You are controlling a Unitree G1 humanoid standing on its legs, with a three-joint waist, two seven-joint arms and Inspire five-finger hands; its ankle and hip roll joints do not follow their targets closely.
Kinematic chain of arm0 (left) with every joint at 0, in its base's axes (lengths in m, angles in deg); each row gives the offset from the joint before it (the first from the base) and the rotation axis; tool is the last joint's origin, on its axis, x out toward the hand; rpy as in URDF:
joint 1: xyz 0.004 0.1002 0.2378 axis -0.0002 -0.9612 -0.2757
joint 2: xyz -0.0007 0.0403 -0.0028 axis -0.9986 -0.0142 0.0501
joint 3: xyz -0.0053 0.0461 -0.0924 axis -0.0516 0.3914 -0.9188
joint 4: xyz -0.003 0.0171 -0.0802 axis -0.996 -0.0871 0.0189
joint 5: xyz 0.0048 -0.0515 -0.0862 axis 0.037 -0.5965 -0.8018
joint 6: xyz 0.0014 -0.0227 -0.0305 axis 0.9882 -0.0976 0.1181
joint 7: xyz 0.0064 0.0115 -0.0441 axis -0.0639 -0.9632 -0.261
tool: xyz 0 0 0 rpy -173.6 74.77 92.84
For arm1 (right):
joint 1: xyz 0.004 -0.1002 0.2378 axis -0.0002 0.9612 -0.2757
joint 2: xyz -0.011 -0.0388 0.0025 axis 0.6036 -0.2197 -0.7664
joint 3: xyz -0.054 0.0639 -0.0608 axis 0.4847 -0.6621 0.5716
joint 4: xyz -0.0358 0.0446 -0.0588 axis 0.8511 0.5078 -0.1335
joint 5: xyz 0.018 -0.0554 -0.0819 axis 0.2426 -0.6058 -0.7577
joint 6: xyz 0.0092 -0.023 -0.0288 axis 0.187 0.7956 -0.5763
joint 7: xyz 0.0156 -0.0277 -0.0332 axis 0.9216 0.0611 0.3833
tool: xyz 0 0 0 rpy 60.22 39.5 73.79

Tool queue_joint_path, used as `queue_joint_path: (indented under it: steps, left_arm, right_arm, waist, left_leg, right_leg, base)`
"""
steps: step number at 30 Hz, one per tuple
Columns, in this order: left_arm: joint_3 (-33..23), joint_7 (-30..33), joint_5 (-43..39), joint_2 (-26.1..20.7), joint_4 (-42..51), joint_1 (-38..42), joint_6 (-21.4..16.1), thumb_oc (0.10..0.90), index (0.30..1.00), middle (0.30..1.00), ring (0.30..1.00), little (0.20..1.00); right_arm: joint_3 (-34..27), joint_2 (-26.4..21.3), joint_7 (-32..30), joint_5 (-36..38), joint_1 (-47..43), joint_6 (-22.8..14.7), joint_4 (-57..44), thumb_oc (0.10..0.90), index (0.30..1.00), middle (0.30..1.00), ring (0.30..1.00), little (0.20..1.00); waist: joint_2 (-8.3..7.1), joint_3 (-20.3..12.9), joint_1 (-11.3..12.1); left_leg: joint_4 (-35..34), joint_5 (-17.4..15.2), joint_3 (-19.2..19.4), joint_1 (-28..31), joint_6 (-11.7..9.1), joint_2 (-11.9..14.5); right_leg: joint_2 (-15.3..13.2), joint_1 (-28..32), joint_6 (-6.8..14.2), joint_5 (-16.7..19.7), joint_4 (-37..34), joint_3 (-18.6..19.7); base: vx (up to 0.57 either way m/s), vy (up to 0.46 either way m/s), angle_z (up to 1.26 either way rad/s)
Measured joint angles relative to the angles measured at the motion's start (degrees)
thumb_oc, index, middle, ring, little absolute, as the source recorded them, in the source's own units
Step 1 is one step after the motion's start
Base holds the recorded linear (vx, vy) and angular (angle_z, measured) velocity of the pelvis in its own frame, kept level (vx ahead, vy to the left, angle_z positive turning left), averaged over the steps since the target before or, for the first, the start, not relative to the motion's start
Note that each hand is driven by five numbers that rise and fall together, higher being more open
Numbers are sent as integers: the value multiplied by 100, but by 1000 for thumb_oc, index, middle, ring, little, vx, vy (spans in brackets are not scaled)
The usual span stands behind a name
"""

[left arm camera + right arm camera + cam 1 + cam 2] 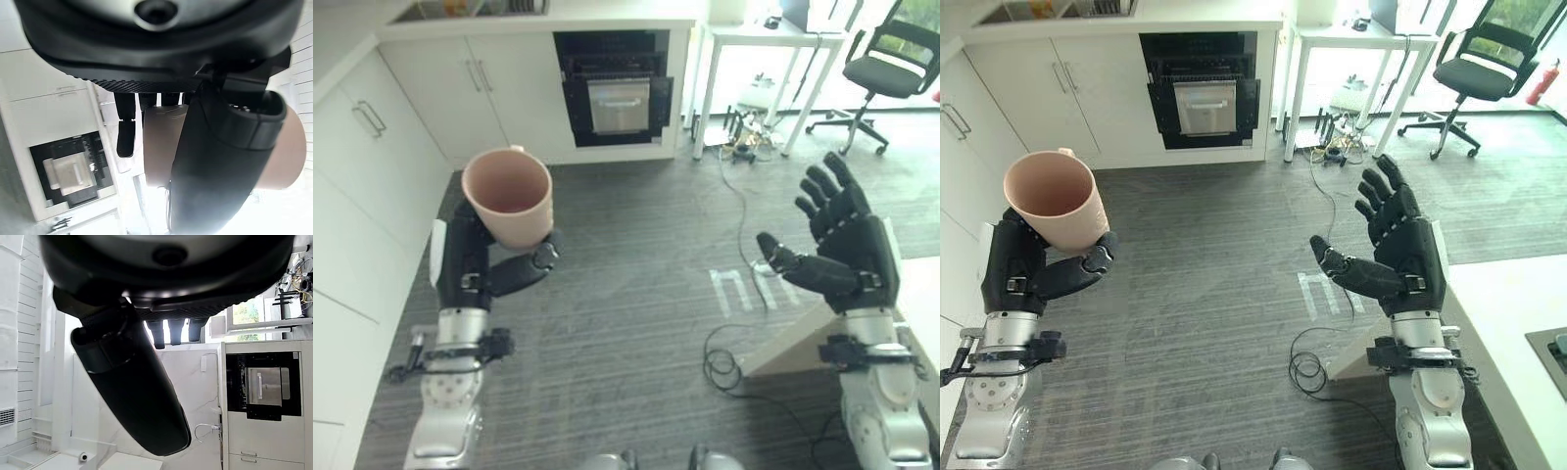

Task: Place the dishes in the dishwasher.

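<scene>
A pink cup (509, 194) is held upright above the floor at the left, its mouth facing up and nothing inside. My left hand (470, 257) is curled round its lower body, thumb (215, 161) across the front; the left wrist view shows the pink cup (161, 142) behind the thumb. My right hand (837, 245) is raised at the right with its fingers spread and nothing in it. The open dishwasher (615, 86), dark inside with a silver panel, stands in the white cabinet row at the far side of the room.
White cabinets (372, 147) run along the left and back. A white table (773, 39) and a black office chair (886, 64) stand at the back right, with cables (744, 147) on the grey floor. A white counter edge (1518, 313) lies at the right.
</scene>
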Motion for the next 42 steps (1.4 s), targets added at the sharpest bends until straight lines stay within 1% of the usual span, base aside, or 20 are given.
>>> queue_joint_path:
  steps: [8,11,13,14,16,18,20,23,25,27,28,29,31,33,34,35,36,38,41,42]
  left_arm:
    - [-11,-139,-914,214,70,-126,0,400,300,300,300,300]
    - [-2,-149,-1089,283,148,-342,-17,400,300,300,300,300]
    - [29,-298,-1078,438,-28,-295,-20,400,300,300,300,300]
    - [41,-354,-1081,498,-48,-330,-19,400,300,300,300,300]
    - [32,-401,-1077,500,-46,-491,-21,400,300,300,300,300]
    - [33,-397,-1073,521,-51,-665,-24,400,300,300,300,300]
    - [47,-210,-932,585,-87,-608,-61,400,300,300,300,300]
    - [75,-49,-639,554,-164,68,-164,400,300,300,300,300]
    - [68,-3,-515,525,-176,275,-172,400,300,300,300,300]
    - [57,51,-492,292,-188,323,-166,400,300,300,300,300]
    - [17,145,-274,227,-307,345,-148,400,300,300,300,300]
    - [27,142,-136,209,-405,381,-125,400,300,300,300,300]
    - [7,228,-57,184,-431,213,-158,400,300,300,300,300]
    - [7,249,-55,177,-443,-1,-152,400,300,300,300,300]
    - [-62,273,-64,11,-464,131,-182,400,300,300,300,300]
    - [-32,275,-63,-160,-469,213,-181,400,300,300,300,300]
    - [-126,288,8,23,-621,213,-195,400,300,300,300,300]
    - [-106,555,69,343,-801,-78,-100,400,300,300,300,300]
    - [192,667,98,401,-806,-302,-25,400,300,300,300,300]
    - [243,801,96,425,-642,-303,-4,400,300,300,300,300]
  right_arm:
    - [7,-229,58,-25,325,703,3,800,900,900,900,900]
    - [2,-485,68,-27,526,718,95,800,900,900,900,900]
    - [-17,-392,72,-27,507,708,395,800,900,900,900,900]
    - [-131,-216,87,-25,512,707,497,800,900,900,900,900]
    - [-197,-125,116,-25,566,708,500,800,900,900,900,900]
    - [-205,-161,206,-27,765,698,444,800,900,900,900,900]
    - [-111,-429,109,-86,774,701,459,800,900,900,900,900]
    - [-227,-432,39,-159,737,603,444,800,900,900,900,900]
    - [-186,-281,42,-149,827,624,370,800,900,900,900,900]
    - [-140,-80,49,-139,767,625,90,800,900,900,900,900]
    - [-30,183,61,-128,497,653,11,800,900,900,900,900]
    - [4,374,67,-129,417,650,-47,800,900,900,900,900]
    - [269,373,137,-132,252,628,-34,800,900,900,900,900]
    - [521,44,239,-130,407,621,-6,800,900,900,900,900]
    - [533,96,252,-129,302,587,32,800,900,900,900,900]
    - [396,30,251,-126,301,536,71,800,900,900,900,900]
    - [436,24,216,-125,271,542,157,800,900,900,900,900]
    - [425,104,264,-127,445,527,193,800,900,900,900,900]
    - [400,130,243,-131,722,552,222,800,900,900,900,900]
    - [398,4,236,-131,689,548,159,800,900,900,900,900]
  waist:
    - [168,-154,-30]
    - [-7,-184,-10]
    - [-207,-21,-6]
    - [-3,8,-59]
    - [327,182,10]
    - [431,331,24]
    - [450,320,42]
    - [382,254,68]
    - [9,176,183]
    - [-178,124,153]
    - [-92,150,152]
    - [-28,179,85]
    - [34,191,66]
    - [205,222,81]
    - [-301,330,81]
    - [-393,381,-77]
    - [-603,458,18]
    - [-408,624,-220]
    - [-209,746,-383]
    - [-115,716,-365]
  left_leg:
    - [-245,30,-179,5,-369,179]
    - [-212,496,-94,-100,-556,82]
    - [1010,532,277,-949,-820,327]
    - [977,356,432,-1387,-786,801]
    - [294,473,0,-1955,-858,1374]
    - [103,617,-472,-2295,-922,1383]
    - [170,684,-133,-2258,-826,1431]
    - [120,1016,-11,-1700,-616,1038]
    - [439,938,257,-1485,-115,640]
    - [630,602,257,-1384,113,350]
    - [627,359,229,-1090,284,315]
    - [607,255,183,-847,381,249]
    - [131,85,366,-344,308,172]
    - [-645,353,383,179,-428,236]
    - [341,-48,185,-345,-630,61]
    - [426,-244,150,-469,107,214]
    - [894,-610,270,-583,-121,-87]
    - [1070,-870,225,-512,12,-264]
    - [747,-932,233,236,106,-381]
    - [188,-914,201,887,65,-343]
  right_leg:
    - [171,-117,-255,-260,398,-121]
    - [20,-359,-447,-469,773,-137]
    - [-81,-299,-478,-561,746,-239]
    - [169,-261,-305,-602,682,-306]
    - [541,-215,-455,-698,691,-374]
    - [590,-65,-557,-745,696,-310]
    - [498,39,-506,-830,694,-145]
    - [109,417,-84,-1098,654,45]
    - [-323,814,256,-1068,487,71]
    - [-579,985,392,-482,438,-1]
    - [-649,858,661,126,1136,-20]
    - [-800,531,661,620,1977,-20]
    - [-769,-267,539,321,2979,101]
    - [-27,-356,78,-32,839,-637]
    - [-110,-755,-12,41,363,-610]
    - [-333,-1126,300,190,430,-599]
    - [-675,-1782,474,325,793,-275]
    - [-640,-2410,453,700,432,-31]
    - [-461,-2240,-154,913,411,-306]
    - [-76,-1751,-472,798,615,-612]
  base:
    - [164,-169,8]
    - [189,-20,25]
    - [338,250,45]
    - [400,254,29]
    - [382,252,-6]
    - [255,264,-29]
    - [254,240,-55]
    - [395,256,-35]
    - [332,227,6]
    - [352,313,28]
    - [311,193,28]
    - [295,38,10]
    - [262,-138,-11]
    - [181,-210,-14]
    - [311,-274,30]
    - [396,-337,16]
    - [514,-362,11]
    - [476,-319,14]
    - [416,-296,29]
    - [423,-247,10]
